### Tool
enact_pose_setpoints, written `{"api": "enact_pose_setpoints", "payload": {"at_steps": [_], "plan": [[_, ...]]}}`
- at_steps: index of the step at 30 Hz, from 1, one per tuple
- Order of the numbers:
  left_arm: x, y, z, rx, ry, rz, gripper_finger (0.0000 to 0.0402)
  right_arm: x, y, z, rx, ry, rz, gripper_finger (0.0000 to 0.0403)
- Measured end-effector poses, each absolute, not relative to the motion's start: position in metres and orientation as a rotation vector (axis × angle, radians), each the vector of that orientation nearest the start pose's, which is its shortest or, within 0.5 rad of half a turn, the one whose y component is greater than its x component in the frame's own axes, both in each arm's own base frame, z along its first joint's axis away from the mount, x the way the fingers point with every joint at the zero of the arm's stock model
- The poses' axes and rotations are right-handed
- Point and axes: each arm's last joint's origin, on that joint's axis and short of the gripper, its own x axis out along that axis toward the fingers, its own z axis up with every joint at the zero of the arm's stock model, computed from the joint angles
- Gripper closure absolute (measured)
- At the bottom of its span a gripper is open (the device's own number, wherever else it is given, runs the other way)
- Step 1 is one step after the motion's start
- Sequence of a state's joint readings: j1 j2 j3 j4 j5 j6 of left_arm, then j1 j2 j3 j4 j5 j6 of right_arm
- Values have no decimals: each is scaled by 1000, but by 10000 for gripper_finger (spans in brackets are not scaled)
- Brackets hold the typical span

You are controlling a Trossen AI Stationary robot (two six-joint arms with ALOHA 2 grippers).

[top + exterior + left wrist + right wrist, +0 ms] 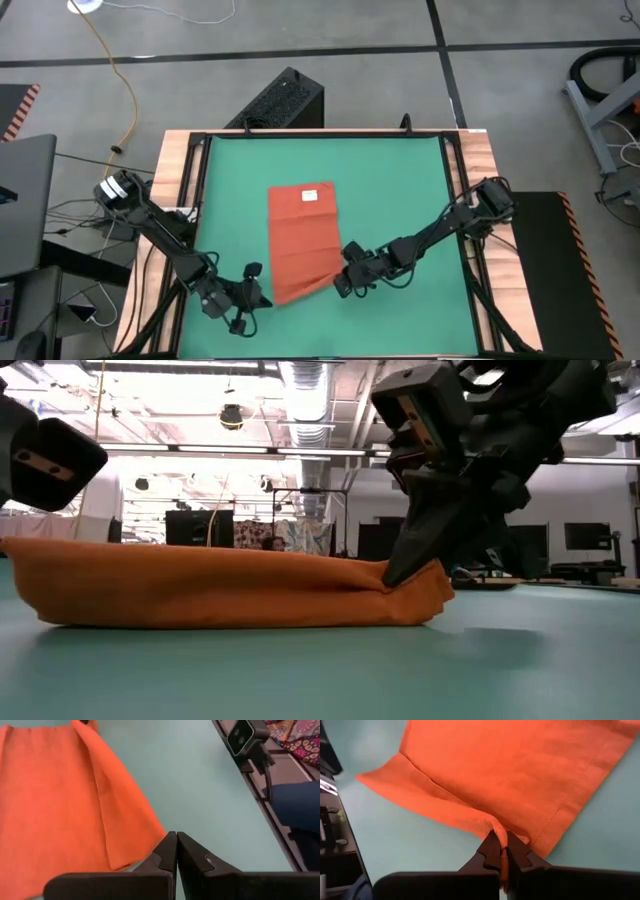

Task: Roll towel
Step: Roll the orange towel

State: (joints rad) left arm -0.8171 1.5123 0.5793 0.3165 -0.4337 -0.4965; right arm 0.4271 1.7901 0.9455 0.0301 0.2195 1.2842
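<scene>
You've got a soft, matt orange-red woven cloth towel [520, 775], a smooth matt green mat [390, 180], pale wooden table edging [176, 160], and matt black plastic fingers [487, 852].

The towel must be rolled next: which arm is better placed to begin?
Probably the right. The right claw is shut on the towel at its near corner, lifting it slightly. The left claw is shut on nothing, beside the other near corner.

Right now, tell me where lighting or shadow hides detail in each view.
Low view: ceiling lights glare behind, leaving the right pincer a dark silhouette on the towel. High view: even light, no glare on the green mat. Left wrist view: evenly lit, the left pincer dark beside the towel. Right wrist view: likewise.
</scene>
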Motion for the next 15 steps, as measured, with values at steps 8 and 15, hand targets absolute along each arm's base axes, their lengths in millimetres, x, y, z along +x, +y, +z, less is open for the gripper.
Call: {"api": "enact_pose_setpoints", "payload": {"at_steps": [8,15], "plan": [[208,-206,146,62,676,-243,401,328,127,148,1027,790,-316,391],[211,-225,173,168,697,-218,402,331,118,148,1084,829,-305,391]]}}
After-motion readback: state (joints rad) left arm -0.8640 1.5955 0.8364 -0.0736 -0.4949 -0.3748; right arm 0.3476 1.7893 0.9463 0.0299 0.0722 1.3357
